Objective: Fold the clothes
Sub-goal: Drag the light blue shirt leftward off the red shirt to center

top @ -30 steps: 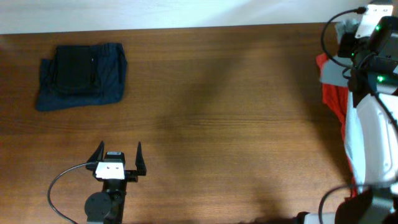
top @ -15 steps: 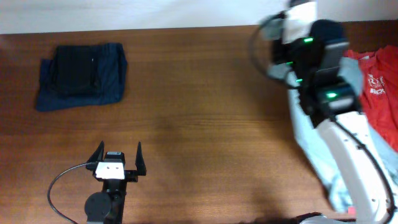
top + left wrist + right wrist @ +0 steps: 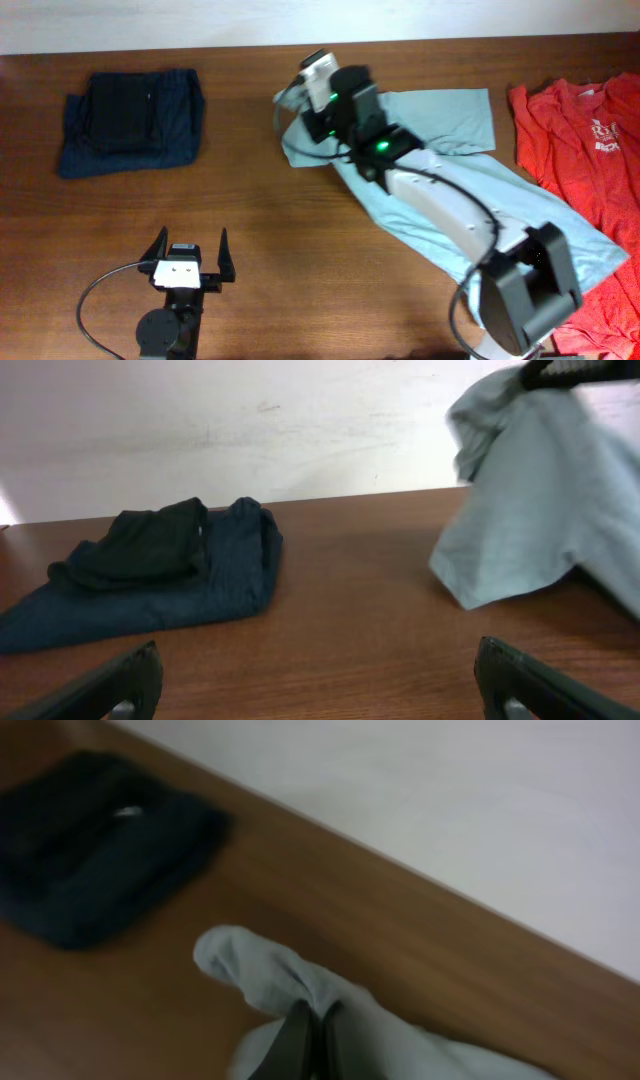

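Wooden table (image 3: pixel 300 240), navy pile (image 3: pixel 130 122), grey-blue T-shirt (image 3: pixel 452 115) midway, red-orange shirt (image 3: pixel 570 135)

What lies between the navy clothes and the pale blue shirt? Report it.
Only bare table lies between the navy clothes and the pale blue shirt, clearest in the overhead view.

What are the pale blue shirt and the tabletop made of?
Pale blue shirt: soft matte cloth, probably cotton jersey; it drapes and creases limply. Tabletop: brown wood or wood-look veneer, smooth, slight sheen; grain lines show.
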{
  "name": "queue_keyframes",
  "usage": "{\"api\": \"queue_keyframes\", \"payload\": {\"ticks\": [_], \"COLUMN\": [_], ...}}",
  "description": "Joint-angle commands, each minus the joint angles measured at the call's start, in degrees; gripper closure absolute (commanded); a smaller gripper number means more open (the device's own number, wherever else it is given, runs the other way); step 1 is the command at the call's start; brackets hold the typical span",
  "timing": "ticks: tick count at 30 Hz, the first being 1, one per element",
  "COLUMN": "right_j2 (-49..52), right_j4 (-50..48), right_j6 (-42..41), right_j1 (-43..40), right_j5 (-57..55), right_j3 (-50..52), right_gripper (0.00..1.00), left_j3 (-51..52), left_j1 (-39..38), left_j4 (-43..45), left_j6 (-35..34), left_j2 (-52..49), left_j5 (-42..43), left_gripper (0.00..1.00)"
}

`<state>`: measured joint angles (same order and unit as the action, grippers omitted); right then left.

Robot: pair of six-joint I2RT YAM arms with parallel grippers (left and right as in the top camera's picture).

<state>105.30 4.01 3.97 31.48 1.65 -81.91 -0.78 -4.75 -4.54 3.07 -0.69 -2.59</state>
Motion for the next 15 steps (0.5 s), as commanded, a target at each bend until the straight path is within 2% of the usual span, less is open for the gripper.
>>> {"api": "queue_keyframes", "payload": {"ticks": [1, 5, 15], "right_j2": [0.6, 1.0, 1.0], "right_j4": [-1.7, -2.6, -3.1], "right_j6": [-3.4, -3.4, -3.4], "right_j1": [3.8, 5.7, 4.4], "right_j5": [2.7, 2.6, 1.8], "right_j3": [-0.9, -0.9, -0.9], "right_gripper": [0.96, 0.96, 0.96], "left_j3": [0.3, 0.3, 0.3], "left_j1": [-0.2, -0.2, -0.2], "left_j4": [-0.1, -0.1, -0.1], "left_j6": [0.9, 0.9, 0.9], "left_j2": [0.3, 0.3, 0.3], "left_j5": [-0.2, -0.2, -0.2], "left_gripper": [0.01, 0.01, 0.01]}}
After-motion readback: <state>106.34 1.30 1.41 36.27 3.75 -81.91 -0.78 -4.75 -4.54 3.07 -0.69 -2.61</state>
